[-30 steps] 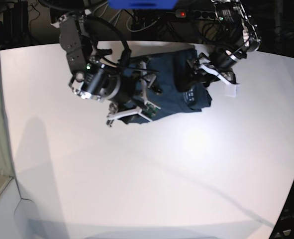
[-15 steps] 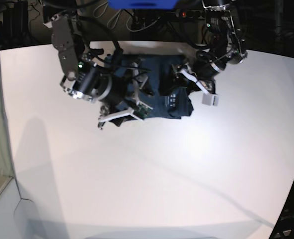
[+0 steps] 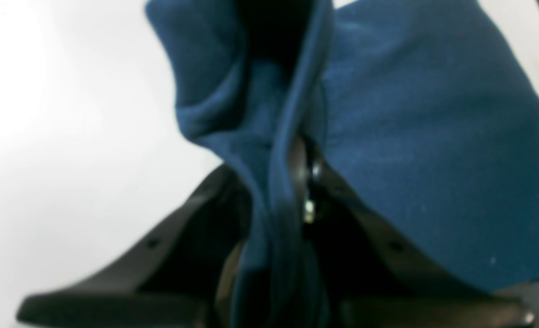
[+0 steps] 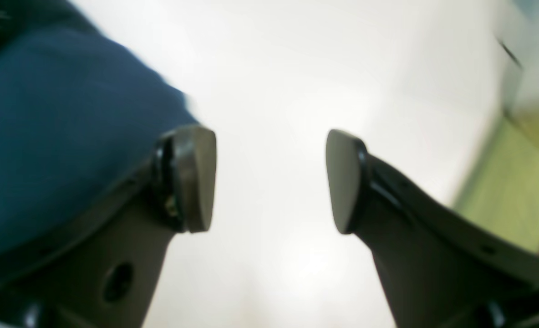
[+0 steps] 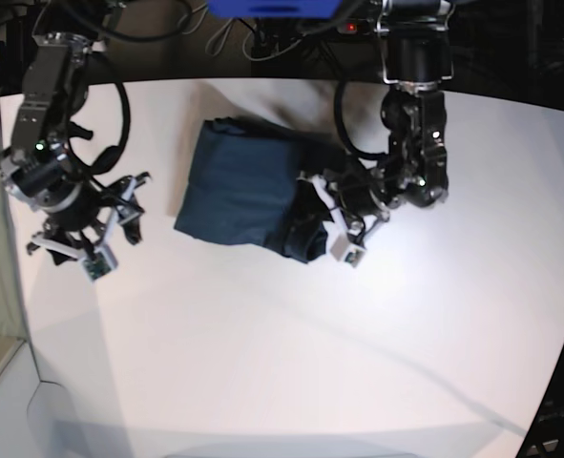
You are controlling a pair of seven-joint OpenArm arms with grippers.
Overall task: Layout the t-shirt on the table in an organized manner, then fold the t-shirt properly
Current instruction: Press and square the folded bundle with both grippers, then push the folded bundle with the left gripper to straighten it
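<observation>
- A dark navy t-shirt lies bunched in a rough rectangular heap on the far half of the white table, its near right corner rumpled into thick folds.
- The left gripper, on the right side of the base view, sits at that rumpled corner, with its dark fingers closed on the cloth edge.
- From the left wrist view, the left gripper's dark fingers are drawn close together with a bundled ridge of blue cloth running up between them; the fabric is pinched in the grip, and more of the shirt drapes to the right over the white tabletop.
- The right gripper is on the left side of the base view, well apart from the shirt, above bare table.
- The right wrist view shows that gripper's two padded fingertips standing wide apart with only white table visible between them; it has hold of nothing.
- In that same close view, a blurred expanse of navy cloth fills the left side behind one finger; whether the finger touches it cannot be told.
- Dark cables and equipment crowd the far edge behind the table.
</observation>
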